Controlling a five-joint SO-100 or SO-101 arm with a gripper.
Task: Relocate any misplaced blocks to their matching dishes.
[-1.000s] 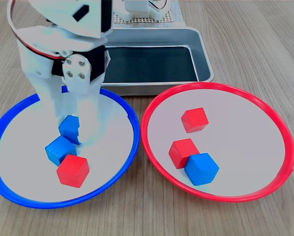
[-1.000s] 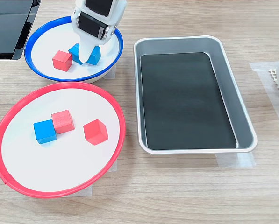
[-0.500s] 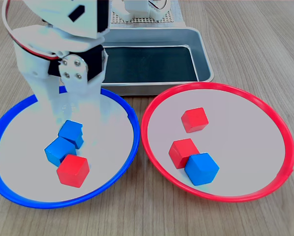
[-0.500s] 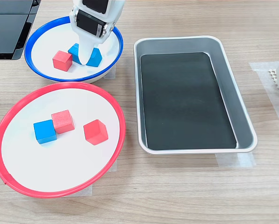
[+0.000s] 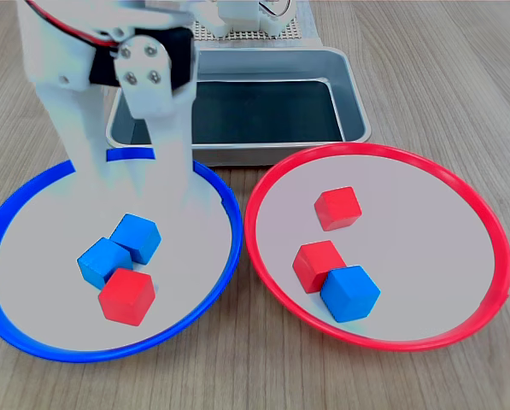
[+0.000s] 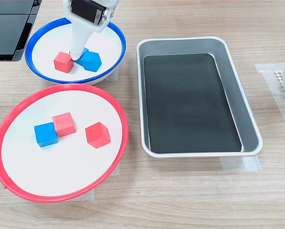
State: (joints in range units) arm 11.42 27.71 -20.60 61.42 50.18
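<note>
Blue now lies free in the blue-rimmed dish (image 5: 205, 175): a second ago the tool (image 5: 131, 184) stood low over the upper blue block (image 5: 136, 238) with its white fingers (image 5: 171, 162) either side of it, and since then the arm has risen and the block sits uncovered on the grey floor, touching the other blue block (image 5: 102, 261). I judge that a release just finished, so this cube counts as delivered. The tool hangs above the far part of that dish with its fingers spread apart and nothing between them.

That leaves two cubes out of place. A red block (image 5: 126, 296) rests in the blue-rimmed dish, touching the lower blue one, on the side nearest the first exterior view's camera. In the red-rimmed dish (image 5: 485, 222) a blue block (image 5: 350, 293) sits pressed against a red block (image 5: 317, 264), while another red block (image 5: 337, 207) stands alone a little apart.

In the second exterior view the same layout shows, with the red cube (image 6: 63, 62) just beside the blue pair (image 6: 89, 60), and the stray blue cube (image 6: 46, 134) touching its red neighbour (image 6: 64, 124). The metal tray (image 6: 237, 90) on the counter (image 6: 190, 195) holds nothing.

Both remaining strays touch a neighbour, so either pick probably risks nudging the cube alongside
</note>
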